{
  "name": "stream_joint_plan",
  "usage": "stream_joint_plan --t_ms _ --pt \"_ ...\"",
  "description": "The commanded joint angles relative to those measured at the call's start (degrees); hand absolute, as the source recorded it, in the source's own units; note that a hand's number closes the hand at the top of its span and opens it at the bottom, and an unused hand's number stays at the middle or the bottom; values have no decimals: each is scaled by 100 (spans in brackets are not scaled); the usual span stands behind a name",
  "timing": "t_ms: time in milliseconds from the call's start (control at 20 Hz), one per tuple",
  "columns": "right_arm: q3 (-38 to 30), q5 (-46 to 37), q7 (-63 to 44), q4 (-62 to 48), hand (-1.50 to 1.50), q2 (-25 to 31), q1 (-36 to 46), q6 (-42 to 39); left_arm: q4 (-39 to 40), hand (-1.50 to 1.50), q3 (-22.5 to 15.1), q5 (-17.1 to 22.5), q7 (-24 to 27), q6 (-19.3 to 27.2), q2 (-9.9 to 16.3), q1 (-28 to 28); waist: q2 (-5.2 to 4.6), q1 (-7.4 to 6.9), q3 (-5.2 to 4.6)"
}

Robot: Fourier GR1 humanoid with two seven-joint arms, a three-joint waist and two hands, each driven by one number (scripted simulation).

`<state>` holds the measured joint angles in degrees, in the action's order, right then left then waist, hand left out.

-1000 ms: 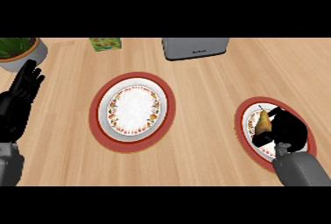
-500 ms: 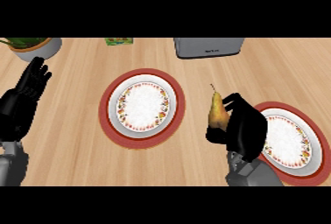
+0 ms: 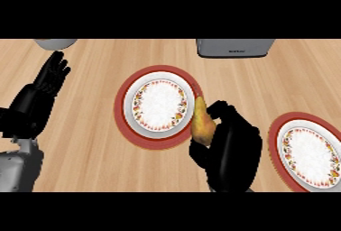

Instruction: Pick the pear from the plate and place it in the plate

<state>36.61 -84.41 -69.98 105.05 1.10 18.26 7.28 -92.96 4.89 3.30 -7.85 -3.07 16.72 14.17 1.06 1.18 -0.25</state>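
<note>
The wooden worktop (image 3: 93,171) carries a grey appliance (image 3: 234,47) beyond the middle plate (image 3: 158,104). The right hand (image 3: 226,149), curled around the pear (image 3: 202,122), has travelled from the right-side plate (image 3: 311,153), now bare, to the middle plate's right rim; release looks near. The left hand (image 3: 41,92) rests spread, left of that plate.
</note>
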Motion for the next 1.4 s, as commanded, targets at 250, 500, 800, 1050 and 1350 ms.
stream_joint_plan --t_ms 250,500,800,1050,1350 --pt "-444 542 -1521 -716 150 -105 1201 200 124 0 -102 -13 32 -65 -55 370 -144 -399 17" --pt "-932 841 -1521 -1631 150 -106 1684 508 193 0 -252 -40 30 -74 -194 449 -185 -495 19" --pt "-1447 1249 -1409 -3003 150 -106 2283 774 113 0 -222 -31 38 -177 -85 435 -198 -623 23" --pt "-1546 1638 -1338 -3730 150 -106 2501 1521 359 0 -337 -158 166 -132 -200 665 -239 -618 29" --pt "-2117 2218 -798 -4373 -150 -106 2694 2337 355 0 -262 62 125 -275 -208 583 -261 -761 32"
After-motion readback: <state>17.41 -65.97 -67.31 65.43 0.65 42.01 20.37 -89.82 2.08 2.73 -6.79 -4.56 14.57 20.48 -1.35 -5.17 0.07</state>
